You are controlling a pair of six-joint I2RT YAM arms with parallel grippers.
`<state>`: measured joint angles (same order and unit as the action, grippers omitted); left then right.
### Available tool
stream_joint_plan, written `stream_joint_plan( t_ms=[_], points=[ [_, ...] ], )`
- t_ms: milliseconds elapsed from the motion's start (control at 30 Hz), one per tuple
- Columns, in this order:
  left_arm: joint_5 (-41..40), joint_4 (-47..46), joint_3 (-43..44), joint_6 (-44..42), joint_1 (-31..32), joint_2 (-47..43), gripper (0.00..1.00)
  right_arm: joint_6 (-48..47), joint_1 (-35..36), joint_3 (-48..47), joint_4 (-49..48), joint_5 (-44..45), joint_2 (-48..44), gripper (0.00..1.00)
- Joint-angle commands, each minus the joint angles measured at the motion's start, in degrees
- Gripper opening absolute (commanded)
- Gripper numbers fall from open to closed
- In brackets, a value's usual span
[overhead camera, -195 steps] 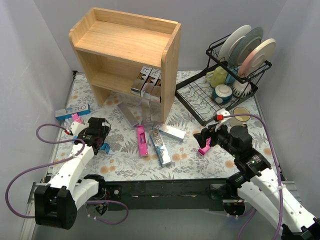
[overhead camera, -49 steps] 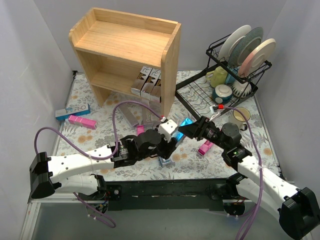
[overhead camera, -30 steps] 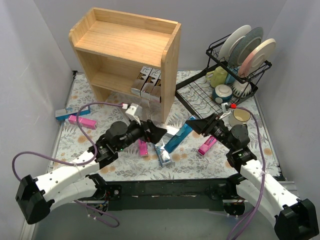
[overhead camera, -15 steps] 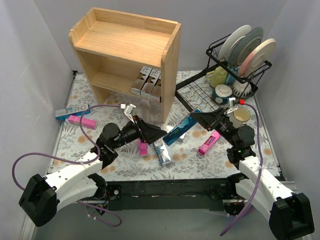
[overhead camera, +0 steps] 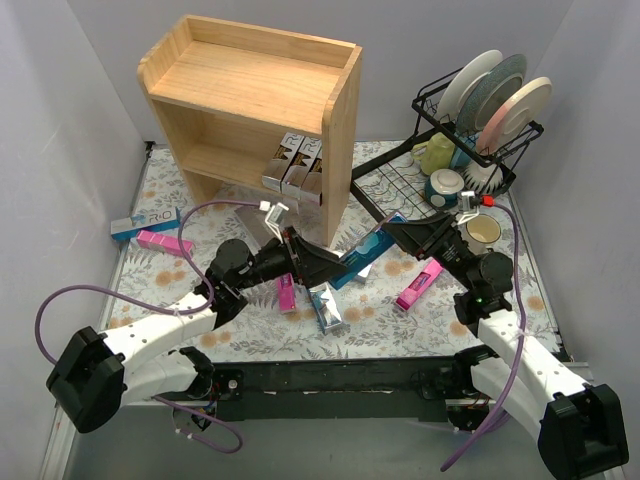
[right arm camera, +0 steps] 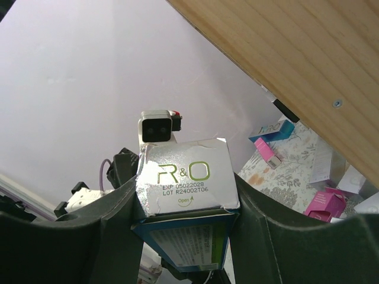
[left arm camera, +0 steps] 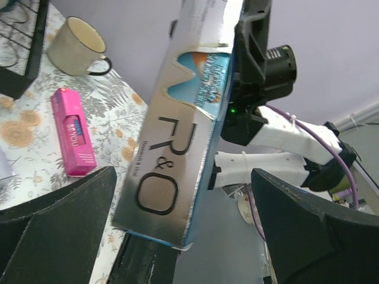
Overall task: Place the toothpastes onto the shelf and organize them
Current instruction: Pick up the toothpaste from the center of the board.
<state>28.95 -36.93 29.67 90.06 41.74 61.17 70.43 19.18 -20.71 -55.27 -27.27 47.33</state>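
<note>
The left arm is raised well above the floral mat (overhead camera: 225,315) from its near-left base, forearm stretched rightward, and the left gripper (overhead camera: 328,267) points right with its two dark fingers (left arm camera: 56,216) spread wide on either side of a toothpaste box (overhead camera: 364,256), not closing on it. The right arm rises from the near-right base and bends toward the far left. The right gripper (overhead camera: 393,233) points left and is clamped on the box's far-right end, its fingers pressed against both long sides. The box is long and narrow, silver with a blue wave patch and large dark "R&O" lettering, and its white end flap carries the same letters. It hangs tilted above the mat between the two grippers, just near of the right side panel of the shelf (overhead camera: 250,82). Three silver boxes (overhead camera: 295,165) stand at the right end of the shelf's lower level, and pink (overhead camera: 285,296) and silver-blue (overhead camera: 325,306) boxes lie on the mat.
</note>
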Motion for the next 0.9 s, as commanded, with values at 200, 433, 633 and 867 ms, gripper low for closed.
stream_joint_plan(
  t_ms=[200, 433, 633, 867],
  points=[
    [-3.2, -0.51, 3.11, -2.7, 5.99, 0.44, 0.85, 0.49, -0.28, -2.85, -6.79, 1.43, -1.19, 0.45],
    [-5.39, 1.33, 3.2, -1.73, 6.16, 1.06, 0.79, 0.23, -0.37, -2.76, -6.78, 1.78, -1.98, 0.45],
    [-2.67, -2.0, 2.59, 2.56, 6.16, 3.34, 0.79, 0.14, -0.46, -2.05, -7.66, 1.95, -2.07, 0.45],
    [-2.93, -2.8, 2.15, 3.28, 6.16, 2.38, 0.63, 0.14, -0.55, -1.35, -8.37, 2.04, -1.98, 0.45]
  ],
)
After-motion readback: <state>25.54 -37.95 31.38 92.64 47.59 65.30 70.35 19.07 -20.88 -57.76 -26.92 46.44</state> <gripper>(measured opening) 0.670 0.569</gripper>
